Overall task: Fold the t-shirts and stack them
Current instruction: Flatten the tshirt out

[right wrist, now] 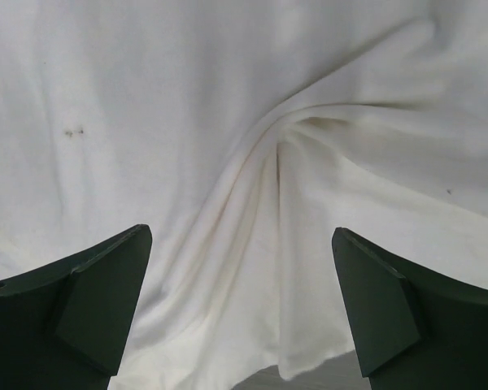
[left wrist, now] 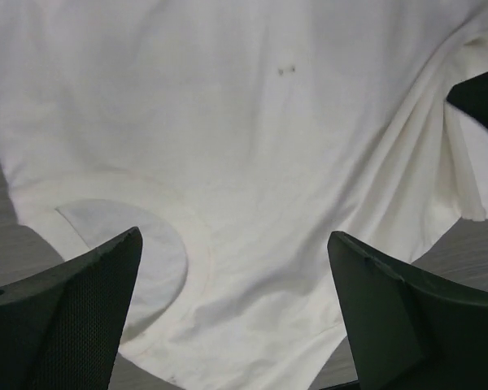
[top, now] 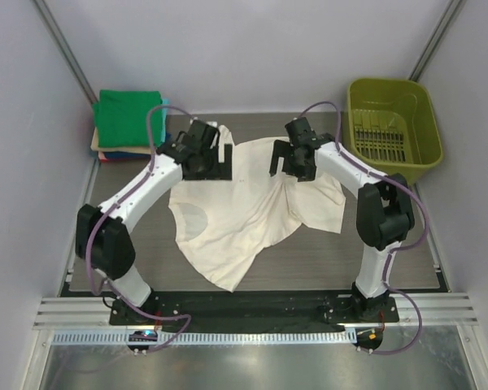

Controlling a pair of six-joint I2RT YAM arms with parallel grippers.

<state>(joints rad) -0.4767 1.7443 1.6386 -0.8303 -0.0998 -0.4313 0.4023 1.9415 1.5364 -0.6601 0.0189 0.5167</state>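
Both pincers stand apart, gripping nothing. Below my left gripper (left wrist: pixel 236 244) lies the cream t-shirt (left wrist: pixel 252 122) — its pale neck patch (left wrist: pixel 159 252) sits beside 1 finger, any lettering too faint to read. My right gripper (right wrist: pixel 242 236) hangs over a bunched fold (right wrist: pixel 276 154). 1 stack of folded t-shirts (top: pixel 128 122) lies left of the left pincer — the olive basket (top: pixel 427 122) right of the right one.
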